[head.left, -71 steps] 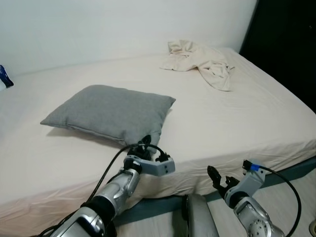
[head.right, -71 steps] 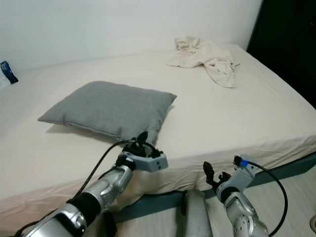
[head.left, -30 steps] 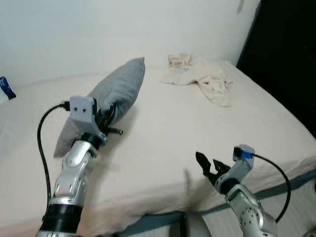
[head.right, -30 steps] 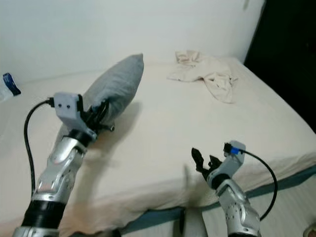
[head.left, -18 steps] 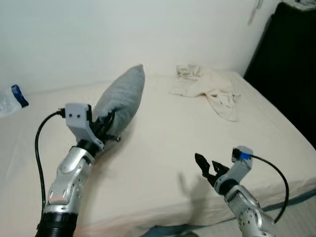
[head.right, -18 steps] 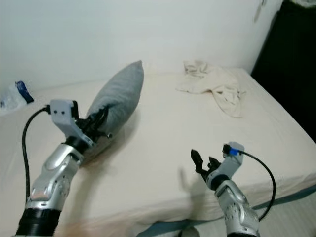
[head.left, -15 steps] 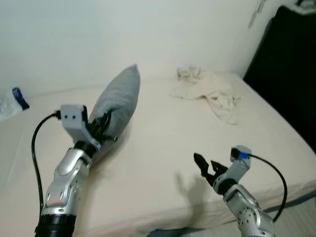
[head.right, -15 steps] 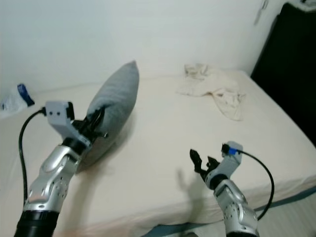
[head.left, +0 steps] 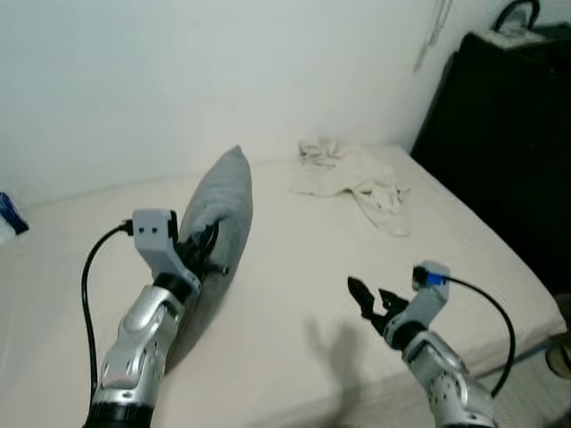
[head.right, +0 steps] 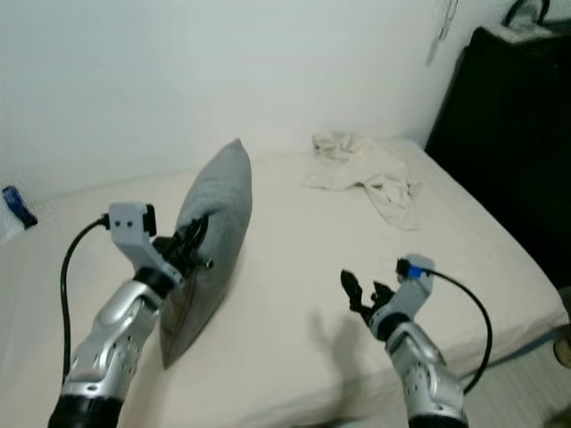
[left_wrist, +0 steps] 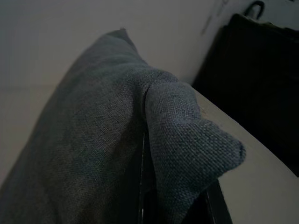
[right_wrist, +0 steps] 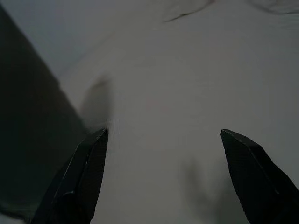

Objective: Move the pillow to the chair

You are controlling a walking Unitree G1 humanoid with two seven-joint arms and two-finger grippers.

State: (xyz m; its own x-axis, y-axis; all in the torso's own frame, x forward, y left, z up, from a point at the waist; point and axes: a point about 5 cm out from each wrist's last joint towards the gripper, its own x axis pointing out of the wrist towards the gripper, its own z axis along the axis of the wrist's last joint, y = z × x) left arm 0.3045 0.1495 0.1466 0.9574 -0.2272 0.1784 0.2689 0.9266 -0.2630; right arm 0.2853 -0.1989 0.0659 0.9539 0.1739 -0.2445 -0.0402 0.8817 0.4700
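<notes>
A grey pillow (head.left: 217,234) hangs on edge above the cream bed (head.left: 294,294), lifted off the mattress. My left gripper (head.left: 207,250) is shut on a fold at the pillow's edge, with grey fabric (left_wrist: 177,154) bunched between the fingers in the left wrist view. My right gripper (head.left: 366,298) hovers over the bed's right half, open, with nothing between its fingers (right_wrist: 84,177). The pillow's lower corner (head.right: 174,343) dangles close to the sheet.
A crumpled cream cloth (head.left: 352,183) lies at the far right of the bed. Tall black furniture (head.left: 504,152) stands to the right of the bed. A blue-capped bottle (head.left: 7,216) lies at the far left. A white wall runs behind.
My left gripper closed on the flat pillow's near edge and lifted it upright off the bed. The camera rose and turned, bringing more of the black furniture into view. The right gripper stayed open.
</notes>
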